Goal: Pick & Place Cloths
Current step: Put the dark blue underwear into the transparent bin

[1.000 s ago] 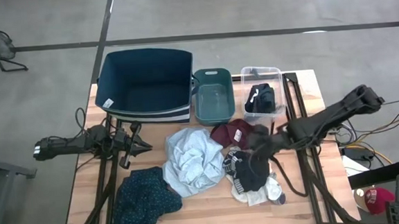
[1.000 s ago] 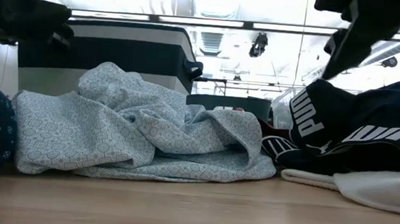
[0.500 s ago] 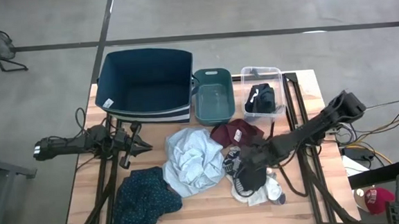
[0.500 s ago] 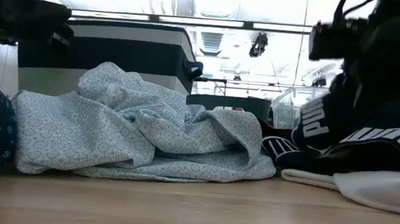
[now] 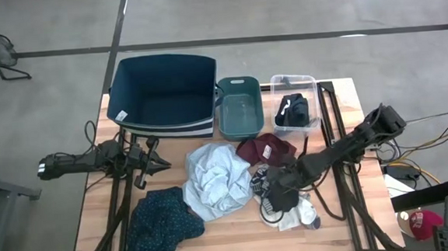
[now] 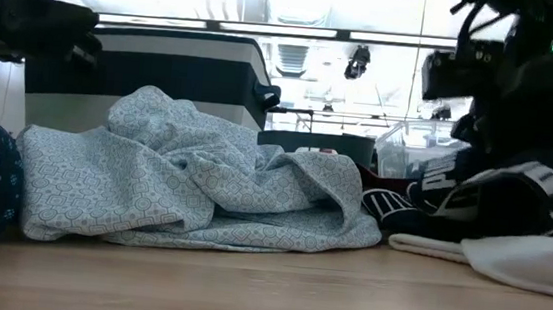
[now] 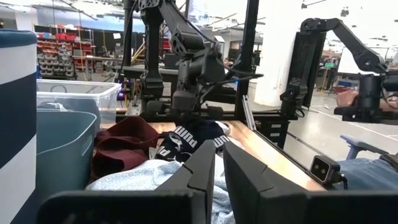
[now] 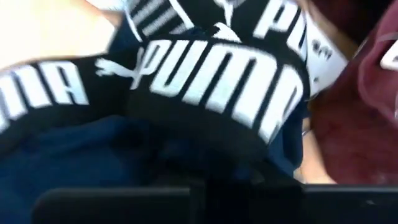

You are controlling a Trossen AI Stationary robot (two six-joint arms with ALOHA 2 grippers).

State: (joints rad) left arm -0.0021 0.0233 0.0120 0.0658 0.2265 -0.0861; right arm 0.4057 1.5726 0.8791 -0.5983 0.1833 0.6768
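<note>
Several cloths overlap here — my right gripper [image 5: 277, 186] presses into the navy Puma briefs [image 5: 279, 191], fingers hidden, grip unknowable; the white cloth [image 5: 301, 213] beneath could snag and lift too.

Robotics workshop: shelving [image 7: 59, 53], concrete floor [image 5: 295, 12]

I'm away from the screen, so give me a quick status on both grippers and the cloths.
Right gripper down on the dark navy cloth. Left gripper idle at table's left, nearly shut, empty. Maroon cloth and white cloth crowd the navy one.
</note>
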